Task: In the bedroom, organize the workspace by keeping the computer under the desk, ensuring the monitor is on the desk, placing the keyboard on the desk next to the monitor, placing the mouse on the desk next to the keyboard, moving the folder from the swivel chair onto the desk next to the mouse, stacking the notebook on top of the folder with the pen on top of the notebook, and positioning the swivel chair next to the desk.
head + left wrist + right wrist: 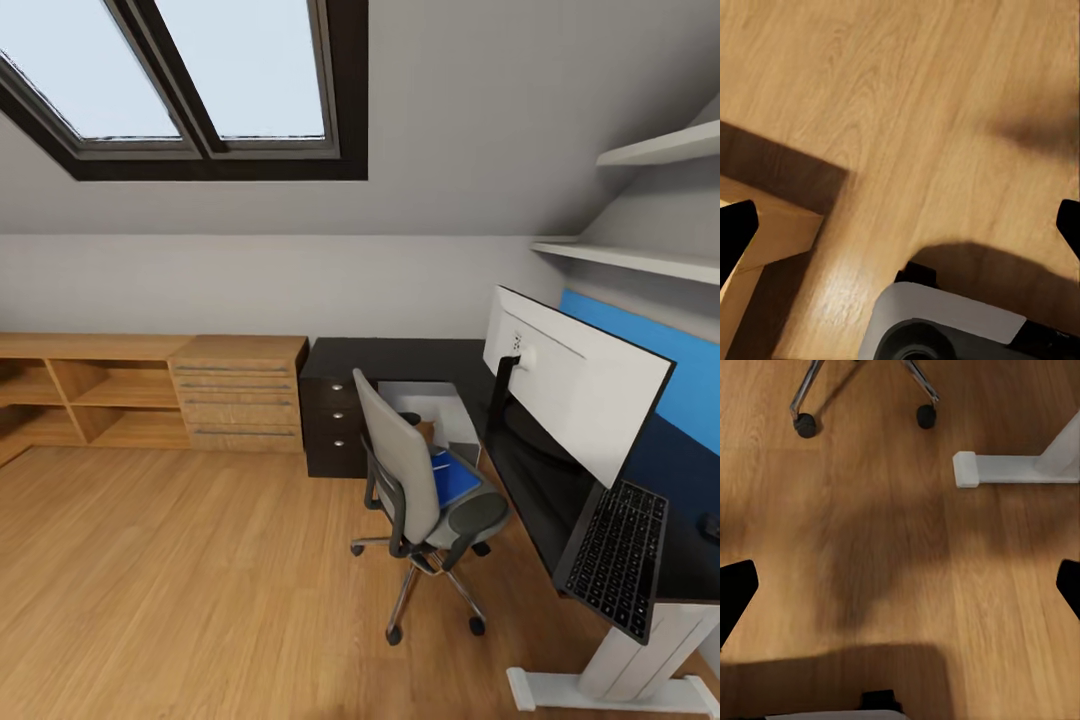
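From my head camera I see the bedroom, with the skylight (pixel 200 80) at 11 o'clock and the light wood floor (pixel 180 580) below. The desk (pixel 420 355) with its black top runs from the centre toward 4 o'clock. The monitor (pixel 575 385) stands on it at 3 o'clock, its white back turned to me. The keyboard (pixel 615 555) lies on the desk at 4 o'clock, near the monitor, and it hangs a little over the front edge of the desk. At the far right edge, just past the keyboard, a small dark lump is on the desk top; I think it is the mouse (pixel 709 524), but it is cut by the frame.

The swivel chair (pixel 425 500) stands on the floor near the centre, just beside the desk. The blue folder (pixel 455 480) lies on its seat. A black drawer unit (pixel 335 420) stands under the desk end near the centre, and a low wooden shelf unit (pixel 140 395) is at 9 o'clock.

My left gripper (pixel 904 225) and my right gripper (pixel 904 585) both hang over the floor with the fingers wide apart and nothing between them. In the right wrist view I see the chair castors (pixel 805 425) and a white desk foot (pixel 1009 469).
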Available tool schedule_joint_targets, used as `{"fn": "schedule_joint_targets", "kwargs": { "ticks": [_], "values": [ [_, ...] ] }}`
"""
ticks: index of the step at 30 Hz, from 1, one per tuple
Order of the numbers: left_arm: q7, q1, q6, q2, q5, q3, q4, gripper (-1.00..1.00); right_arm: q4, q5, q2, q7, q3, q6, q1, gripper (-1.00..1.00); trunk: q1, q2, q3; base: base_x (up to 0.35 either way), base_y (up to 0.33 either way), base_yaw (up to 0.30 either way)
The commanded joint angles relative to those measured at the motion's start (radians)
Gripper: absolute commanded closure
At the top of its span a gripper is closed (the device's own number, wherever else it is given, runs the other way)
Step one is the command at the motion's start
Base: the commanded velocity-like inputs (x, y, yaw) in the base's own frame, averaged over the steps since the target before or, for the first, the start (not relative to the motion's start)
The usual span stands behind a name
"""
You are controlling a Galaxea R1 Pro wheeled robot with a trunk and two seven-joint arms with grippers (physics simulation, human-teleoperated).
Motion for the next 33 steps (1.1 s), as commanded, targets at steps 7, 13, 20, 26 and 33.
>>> {"fn": "schedule_joint_targets", "kwargs": {
  "ticks": [7,13,20,26,33],
  "values": [
    [0.058,0.000,0.221,-0.057,0.001,-0.004,-0.153,-1.00,-0.087,-0.004,0.010,-0.006,-0.002,0.013,-0.001,-1.00,0.027,-0.050,-0.023,0.000,0.000,0.000],
    [0.129,-0.019,0.360,-0.088,0.000,-0.007,-0.251,-1.00,-0.187,-0.007,0.040,-0.057,-0.002,0.190,-0.088,-1.00,0.050,-0.092,-0.042,0.000,0.000,0.000],
    [0.140,-0.102,0.383,-0.094,0.000,-0.007,-0.264,-1.00,-0.197,-0.007,0.050,-0.072,-0.002,0.344,-0.239,-1.00,0.077,-0.141,-0.064,0.000,0.000,0.000],
    [0.144,-0.176,0.389,-0.098,0.001,-0.006,-0.266,-1.00,-0.195,-0.012,0.051,-0.075,-0.002,0.376,-0.335,-1.00,0.100,-0.183,-0.083,0.000,0.000,0.000],
    [0.145,-0.243,0.477,-0.099,0.003,-0.006,-0.267,-1.00,-0.195,-0.100,0.050,-0.076,-0.003,0.389,-0.390,-1.00,0.127,-0.232,-0.105,0.000,0.000,0.000]
  ]
}}
